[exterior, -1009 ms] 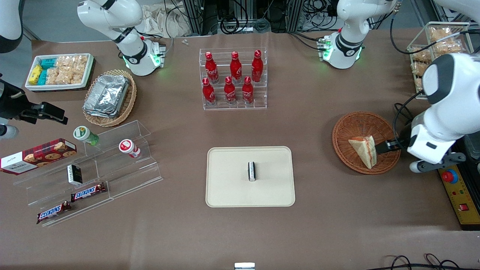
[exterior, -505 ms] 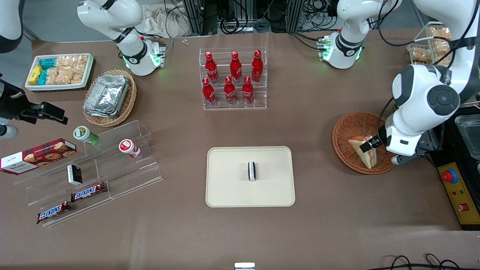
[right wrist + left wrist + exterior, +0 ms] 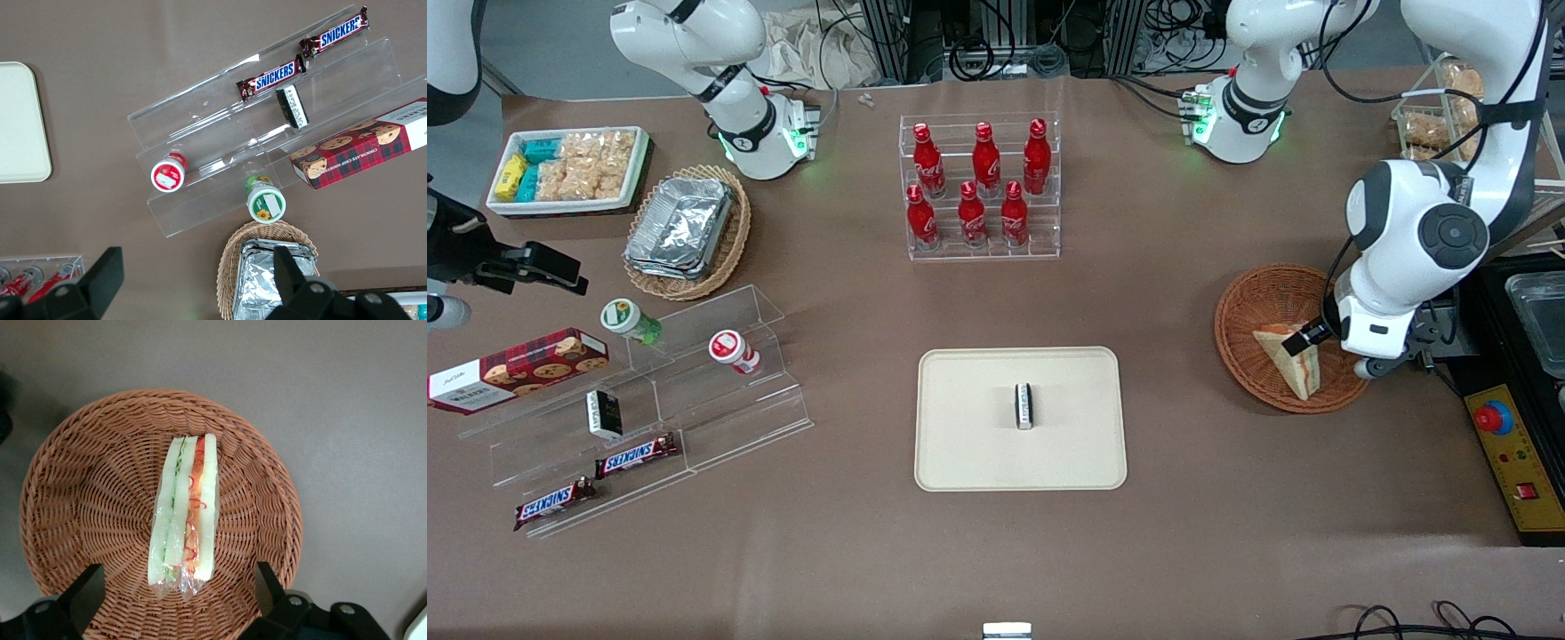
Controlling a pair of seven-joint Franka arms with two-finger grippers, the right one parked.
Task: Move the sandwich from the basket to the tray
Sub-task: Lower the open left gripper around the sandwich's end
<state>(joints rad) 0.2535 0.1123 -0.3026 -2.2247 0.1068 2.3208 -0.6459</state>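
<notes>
The tray (image 3: pixel 969 453) is the biggest thing in play and lies well apart from the gripper (image 3: pixel 1301 340), off toward the parked arm's end of the table and a little nearer the front camera; a small dark packet (image 3: pixel 1024 406) already stands in its middle. It is the destination, so it does not bear on the coming move.

The basket (image 3: pixel 1254 307) sits directly below the gripper, its woven floor spread under both fingers in the wrist view.

The sandwich (image 3: pixel 184 515) lies inside the basket (image 3: pixel 80 493), on the sloping weave near the centre, standing on edge so its filling seam faces up at the camera. It has not left the basket, so the pick is not yet done.

The gripper (image 3: pixel 180 590) hangs just above it with its two fingers (image 3: pixel 85 587) spread wide and holding nothing. The relation that matters is this: the sandwich's long axis runs straight away from the wrist, across the line joining the fingertips, and its near end falls in the gap between them. One finger stands off each broad bread face. A plain descent should therefore bracket the wedge across its thin dimension, with no wrist turn needed, in my judgement. The clear wrap may be slippery, so a central grip seems safer.
</notes>
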